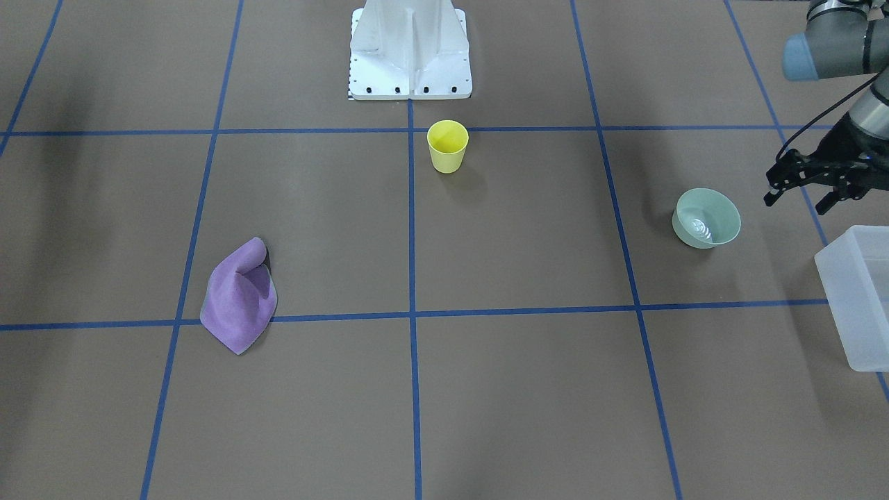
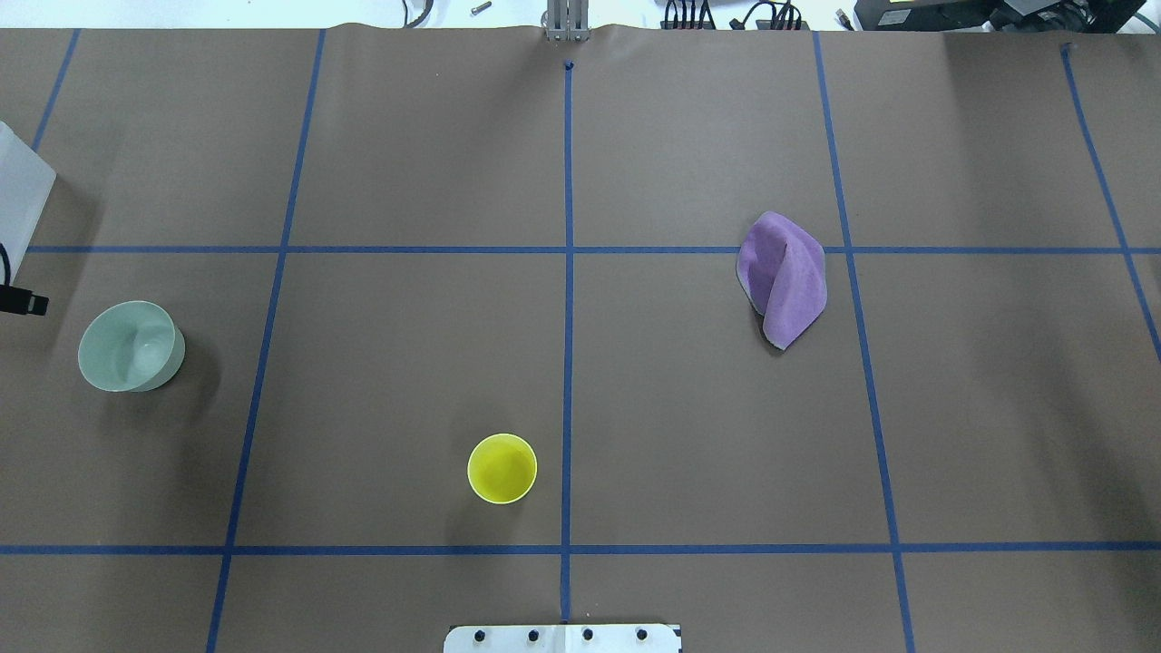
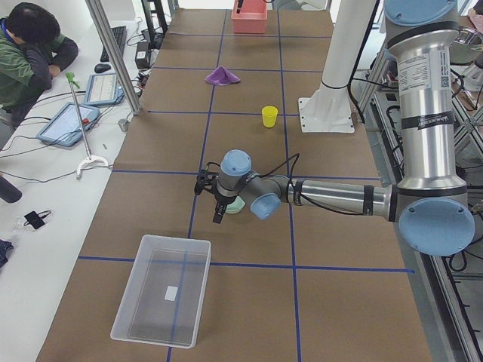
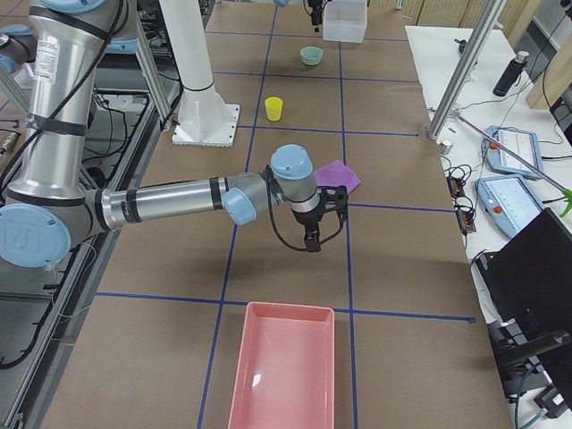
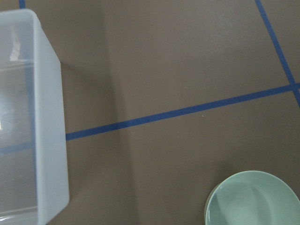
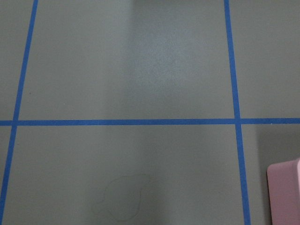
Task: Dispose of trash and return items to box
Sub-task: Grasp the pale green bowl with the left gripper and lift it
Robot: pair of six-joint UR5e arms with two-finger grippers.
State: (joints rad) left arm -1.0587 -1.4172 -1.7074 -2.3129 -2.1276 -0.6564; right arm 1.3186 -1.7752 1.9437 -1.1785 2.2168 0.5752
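Note:
The yellow cup (image 1: 447,146) stands upright near the robot base, also in the overhead view (image 2: 502,468). The mint-green bowl (image 1: 705,218) stands upright on the robot's left side (image 2: 130,345) and shows at the lower right of the left wrist view (image 5: 255,199). The frosted box (image 1: 858,295) lies beyond it and looks empty (image 3: 162,300). My left gripper (image 1: 799,200) is open and empty, hovering above the table between bowl and box. My right gripper (image 4: 317,228) hangs above the table near a purple cloth (image 4: 338,174); I cannot tell whether it is open or shut.
The crumpled purple cloth (image 1: 239,298) lies on the robot's right half (image 2: 785,277). A pink bin (image 4: 286,366) stands at the table's right end, its corner in the right wrist view (image 6: 285,192). The white robot base (image 1: 410,48) is behind the cup. A person (image 3: 30,53) sits beside the table.

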